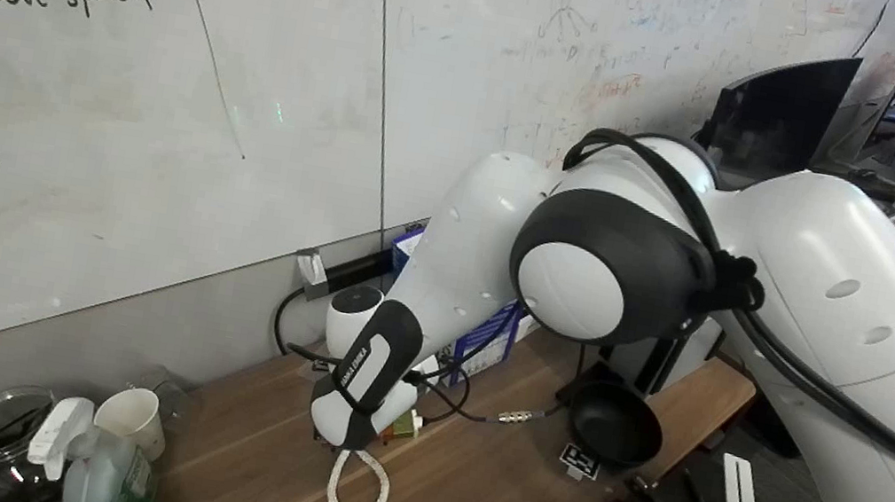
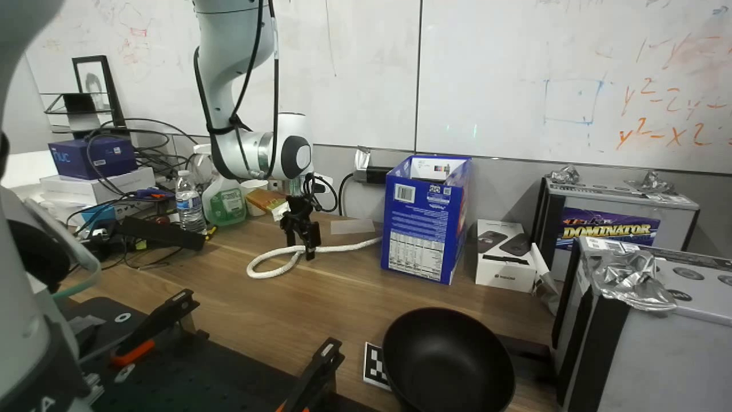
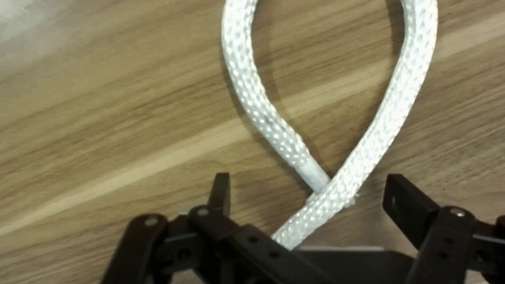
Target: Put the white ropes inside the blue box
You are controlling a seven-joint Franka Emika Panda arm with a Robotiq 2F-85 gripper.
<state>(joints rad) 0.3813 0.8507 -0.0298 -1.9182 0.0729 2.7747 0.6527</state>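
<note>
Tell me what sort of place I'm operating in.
Probably a robotics lab, or an office used as one: a whiteboard scrawled with equations, a robot arm and, behind it in an exterior view, a monitor.

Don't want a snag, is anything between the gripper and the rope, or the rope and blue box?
Nothing visible stands between the open gripper and the rope; toward the blue box, only its rim to clear.
</note>
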